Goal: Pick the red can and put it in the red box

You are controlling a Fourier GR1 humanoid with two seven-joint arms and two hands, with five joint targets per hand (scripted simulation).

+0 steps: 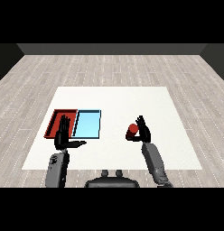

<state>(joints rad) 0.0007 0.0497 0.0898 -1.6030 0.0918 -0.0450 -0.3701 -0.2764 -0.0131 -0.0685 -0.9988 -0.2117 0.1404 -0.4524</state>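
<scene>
- Right hand [143, 131] is open beside the red can [132, 130], not yet holding it, over the right-of-middle part of the white surface [114, 99], nearer the front edge than the back. Can looks to be still on the surface, though the view does not settle that.
- Left hand [63, 134] is spread flat, fingers straight, thumb out to the side, holding nothing. It sits over the front edge of the red tray [54, 118].
- Red tray lies toward the surface's left edge; light blue tray [88, 124] lies just beside it, on the side facing the can.
- Judgement: can is not yet picked; carry to the red tray is not yet done.
- Risk 1: the path to the red tray crosses the light blue tray. A release short of the far tray would put the can in the wrong one.
- Risk 2: the left hand covers part of the red tray's front. The incoming hand or can could strike it unless it clears or the approach comes from the back edge.
- Risk 3: a low carry could catch the can on a tray wall and tip it.
- Nothing else visible on the surface.
</scene>
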